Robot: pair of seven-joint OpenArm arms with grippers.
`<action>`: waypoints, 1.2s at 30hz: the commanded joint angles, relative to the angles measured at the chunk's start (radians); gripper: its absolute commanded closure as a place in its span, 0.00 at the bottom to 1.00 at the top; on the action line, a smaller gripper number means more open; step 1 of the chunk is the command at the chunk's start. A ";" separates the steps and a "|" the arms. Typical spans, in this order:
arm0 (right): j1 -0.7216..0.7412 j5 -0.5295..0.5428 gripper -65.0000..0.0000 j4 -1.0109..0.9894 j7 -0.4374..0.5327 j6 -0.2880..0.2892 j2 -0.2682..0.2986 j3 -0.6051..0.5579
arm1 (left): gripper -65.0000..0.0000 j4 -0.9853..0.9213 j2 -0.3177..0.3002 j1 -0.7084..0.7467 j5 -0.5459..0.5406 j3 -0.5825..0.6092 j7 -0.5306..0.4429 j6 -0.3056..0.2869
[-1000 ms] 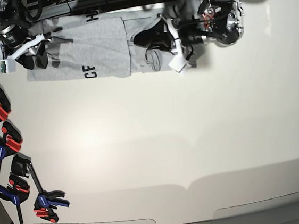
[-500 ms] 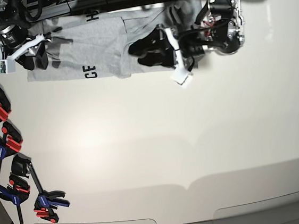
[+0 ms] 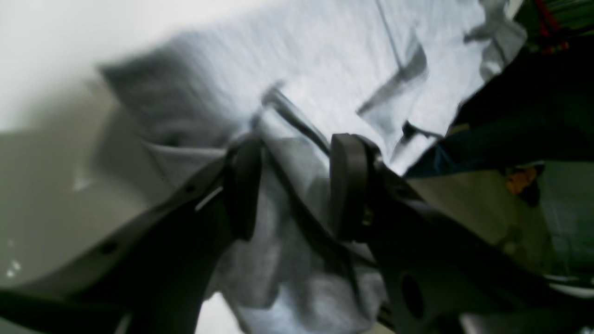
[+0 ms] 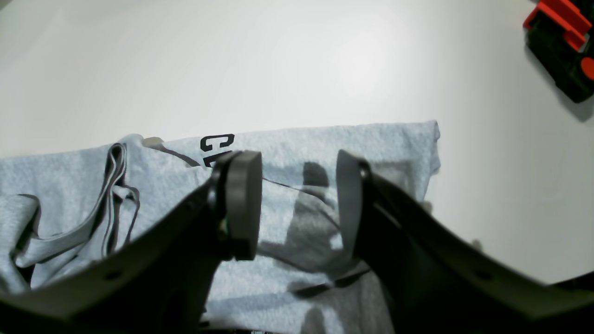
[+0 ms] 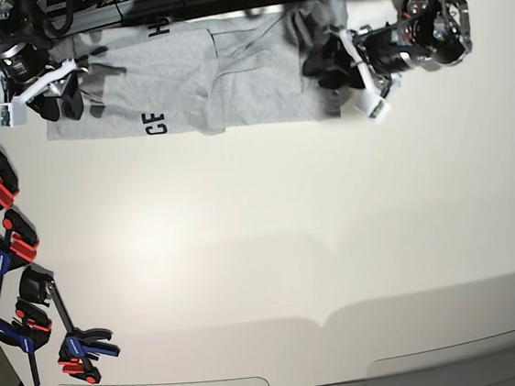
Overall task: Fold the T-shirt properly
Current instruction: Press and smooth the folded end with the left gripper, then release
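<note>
The light grey T-shirt (image 5: 180, 72) lies spread along the far edge of the table, with dark letters (image 5: 153, 124) near its front hem. My left gripper (image 5: 323, 71) is over the shirt's right end. In the blurred left wrist view its jaws (image 3: 294, 185) stand apart, with a raised ridge of the T-shirt (image 3: 325, 60) between them. My right gripper (image 5: 59, 103) hovers over the shirt's left end. In the right wrist view it (image 4: 297, 204) is open above the T-shirt (image 4: 371, 144), holding nothing, and its fingers cast shadows on the cloth beside the lettering (image 4: 216, 144).
Several red, blue and black clamps (image 5: 14, 246) lie along the left side of the white table (image 5: 291, 245). One clamp (image 4: 564, 55) shows at the top right of the right wrist view. Dark cables and gear run behind the shirt.
My left gripper opened, let go of the folded cloth and moved right to the shirt's right end. That part of the shirt now lies flatter. The right arm has stayed still.
</note>
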 commanded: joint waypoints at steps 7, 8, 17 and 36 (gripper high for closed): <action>0.000 0.019 0.62 0.019 0.027 -0.005 0.008 0.004 | 0.64 0.016 0.001 -0.008 0.062 0.086 -0.061 -0.006; 0.000 0.018 0.62 0.019 0.027 -0.005 0.008 0.004 | 0.64 0.016 0.001 -0.008 0.085 0.101 -0.071 -0.006; 0.000 0.018 0.62 0.019 0.027 -0.005 0.008 0.004 | 0.66 0.016 0.001 -0.013 0.198 0.182 -0.128 -0.006; 0.000 0.018 0.62 0.019 0.031 -0.005 0.008 0.004 | 1.00 0.091 0.035 -0.031 0.068 0.391 -0.180 -0.006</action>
